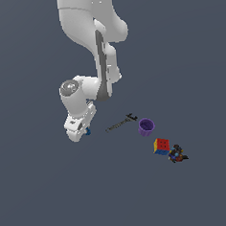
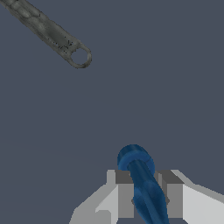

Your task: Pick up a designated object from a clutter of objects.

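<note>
The tiny bright-blue knobbly piece [image 1: 88,131] sits between my fingers at the exterior view's left; only a sliver of it shows there. In the wrist view it [image 2: 141,179] is a blue ridged rod with a rounded end that fills the gap between the two grey pads. My gripper [image 1: 82,130] [image 2: 149,179] is shut on it, low over the dark floor. I cannot tell whether the piece touches the floor. The rest of the clutter lies to the exterior view's right of my gripper.
A thin dark grey clamp-like tool [image 1: 120,123] [image 2: 52,35] lies closest to my gripper. Beyond it stand a purple cup [image 1: 146,126], a red-yellow-blue cube [image 1: 161,146] and a dark multicoloured toy [image 1: 177,154]. The white arm [image 1: 95,44] rises above.
</note>
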{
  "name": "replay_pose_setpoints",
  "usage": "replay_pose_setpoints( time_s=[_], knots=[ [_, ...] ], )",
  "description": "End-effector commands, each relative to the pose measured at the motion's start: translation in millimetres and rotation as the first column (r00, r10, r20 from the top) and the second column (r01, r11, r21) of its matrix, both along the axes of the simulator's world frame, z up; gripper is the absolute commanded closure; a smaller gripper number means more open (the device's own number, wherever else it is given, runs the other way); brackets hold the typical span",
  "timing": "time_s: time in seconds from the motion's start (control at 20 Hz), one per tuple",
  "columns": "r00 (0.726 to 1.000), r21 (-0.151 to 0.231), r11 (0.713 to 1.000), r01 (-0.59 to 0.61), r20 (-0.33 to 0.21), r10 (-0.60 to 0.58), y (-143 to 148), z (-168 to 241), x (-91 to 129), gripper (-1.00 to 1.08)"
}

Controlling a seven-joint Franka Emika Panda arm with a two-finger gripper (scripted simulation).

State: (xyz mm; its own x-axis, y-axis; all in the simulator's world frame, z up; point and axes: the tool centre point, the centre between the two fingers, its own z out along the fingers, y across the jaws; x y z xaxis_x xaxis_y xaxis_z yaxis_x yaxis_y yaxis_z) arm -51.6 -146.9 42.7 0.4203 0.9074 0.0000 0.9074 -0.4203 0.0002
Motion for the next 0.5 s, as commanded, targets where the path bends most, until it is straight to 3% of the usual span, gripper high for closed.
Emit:
replay_pose_setpoints(
  time_s=[0.0,0.45],
  knots=[
    [1.0,0.0,1.0,0.0,0.0,0.0,0.1,-0.3,-0.1,1.08],
    [1.0,0.0,1.0,0.0,0.0,0.0,2.1,3.9,1.7,1.08]
  ],
)
